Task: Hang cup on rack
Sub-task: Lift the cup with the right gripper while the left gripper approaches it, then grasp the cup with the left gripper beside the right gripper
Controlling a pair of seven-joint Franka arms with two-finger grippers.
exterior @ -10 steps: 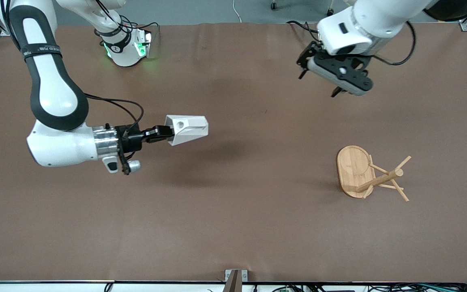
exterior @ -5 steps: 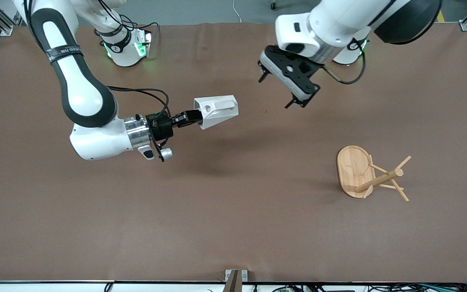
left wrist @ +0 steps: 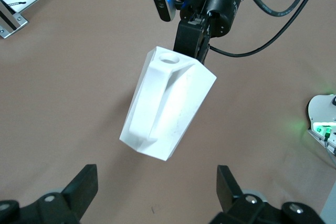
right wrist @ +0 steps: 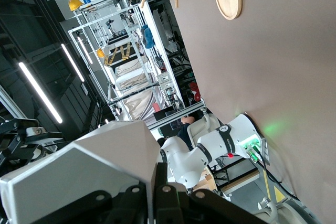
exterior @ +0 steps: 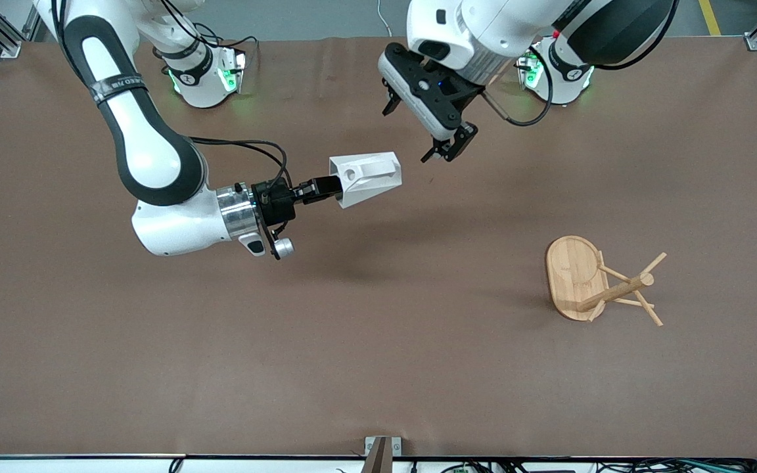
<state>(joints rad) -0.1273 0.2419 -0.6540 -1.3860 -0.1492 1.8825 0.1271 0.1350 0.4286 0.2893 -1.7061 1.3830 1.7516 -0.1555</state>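
the right gripper [exterior: 326, 188] is clamped on the cup's [exterior: 367, 178] rim end and holds it on its side in the air over the middle of the surface [exterior: 378, 368], base pointing at the left gripper [exterior: 421, 128]. over the last second it has carried the cup toward the left arm's end, and the left gripper, fingers spread wide and empty, has swung in from its own end to hover near the base. this looks like a handover forming. the rack [exterior: 598, 281] stands well apart, untouched, nearer the camera at the left arm's end.
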